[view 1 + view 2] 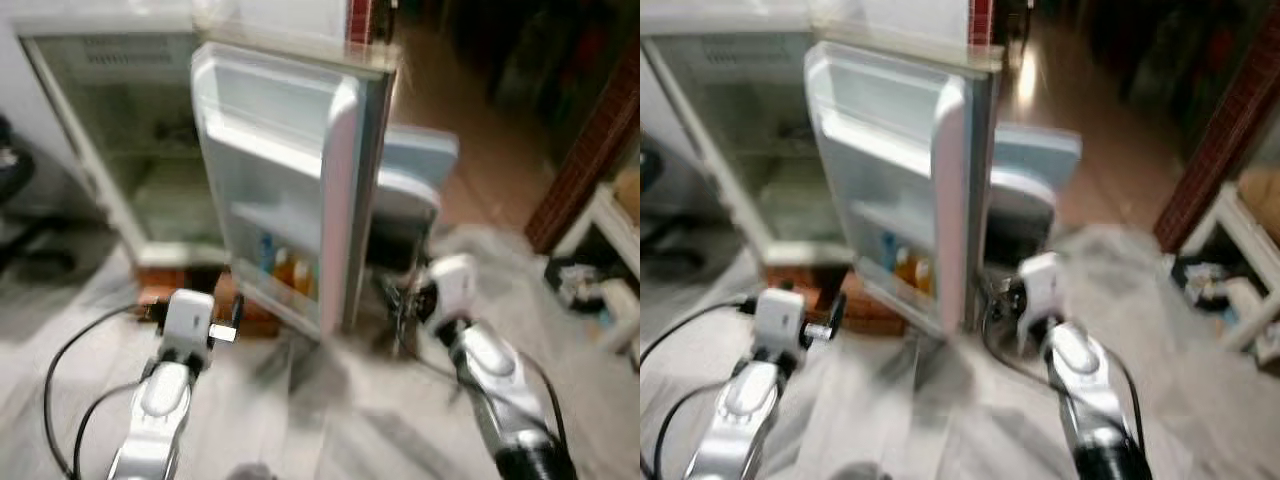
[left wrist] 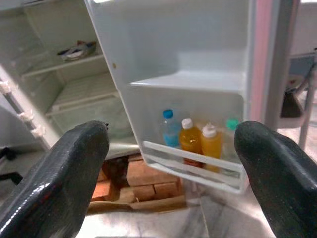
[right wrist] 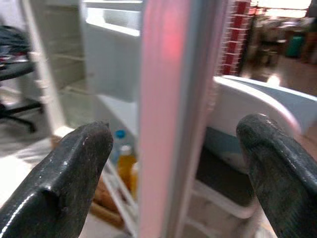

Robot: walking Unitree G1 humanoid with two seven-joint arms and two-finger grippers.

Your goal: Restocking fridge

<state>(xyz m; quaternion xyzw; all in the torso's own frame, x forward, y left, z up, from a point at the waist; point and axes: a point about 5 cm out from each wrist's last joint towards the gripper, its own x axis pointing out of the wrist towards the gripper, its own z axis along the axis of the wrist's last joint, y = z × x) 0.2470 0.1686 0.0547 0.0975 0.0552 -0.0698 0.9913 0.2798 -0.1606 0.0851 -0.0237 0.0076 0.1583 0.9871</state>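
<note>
A small white fridge [image 1: 120, 140] stands open, its door [image 1: 280, 170] swung out toward me. The door's lowest shelf [image 2: 193, 163] holds a blue-capped bottle [image 2: 170, 130], two orange bottles [image 2: 200, 145] and a green-capped one [image 2: 231, 134]. Inside the fridge a dark item [image 2: 75, 50] lies on an upper shelf. My left gripper [image 2: 171, 168] is open, in front of the door shelf with nothing between its fingers. My right gripper [image 3: 173, 173] is open too, facing the door's outer edge [image 3: 166, 99].
The fridge rests on bricks [image 2: 143, 183] on a wooden board. A light blue and white chair-like object [image 1: 410, 180] stands behind the door. A black office chair [image 1: 15, 190] is at the far left, a white stool [image 1: 610, 260] with clutter at the right.
</note>
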